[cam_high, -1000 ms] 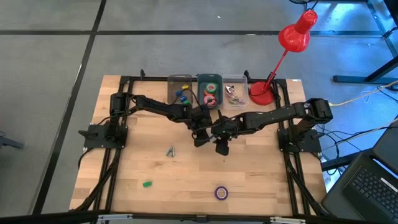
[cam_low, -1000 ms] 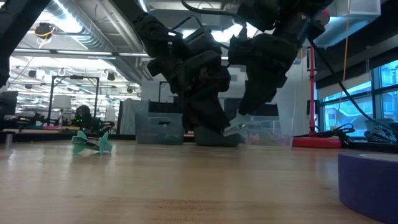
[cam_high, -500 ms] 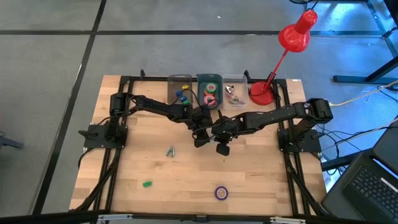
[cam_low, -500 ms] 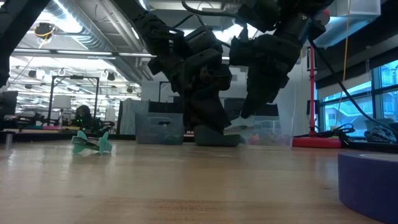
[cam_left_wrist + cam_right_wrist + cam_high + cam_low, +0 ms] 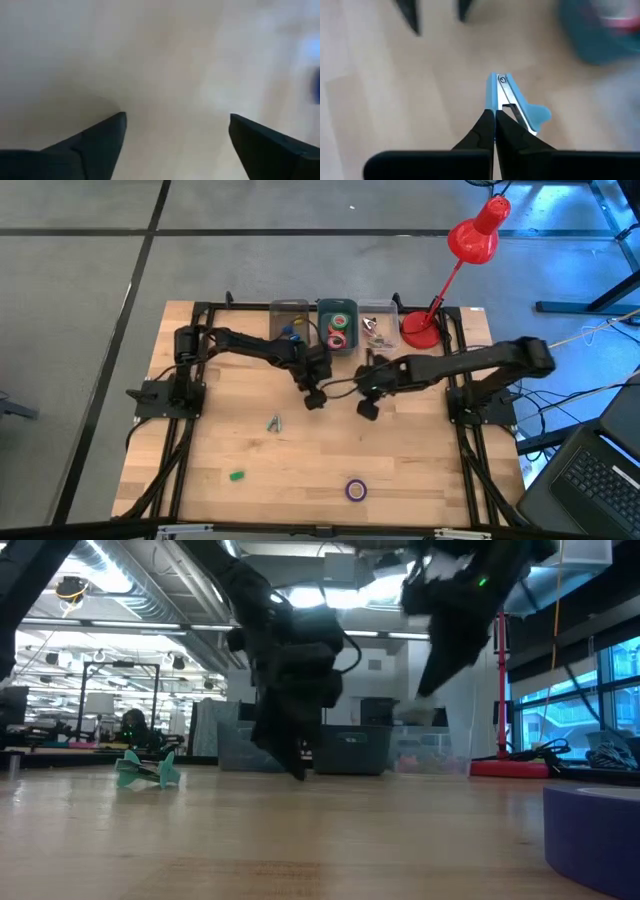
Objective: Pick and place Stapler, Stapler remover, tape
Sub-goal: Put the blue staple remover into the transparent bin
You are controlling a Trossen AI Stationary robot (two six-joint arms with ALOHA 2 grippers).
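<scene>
Nearest on the wooden worktop (image 5: 420,470) lies a purple ring-shaped tape roll (image 5: 355,490), then a small green block (image 5: 236,476) and a teal staple remover (image 5: 274,423). In the middle, the right gripper (image 5: 494,117) is pinching a light blue staple remover (image 5: 512,102). The left gripper (image 5: 175,132) has its fingers spread over bare wood. Behind them stand three bins (image 5: 340,307).
</scene>
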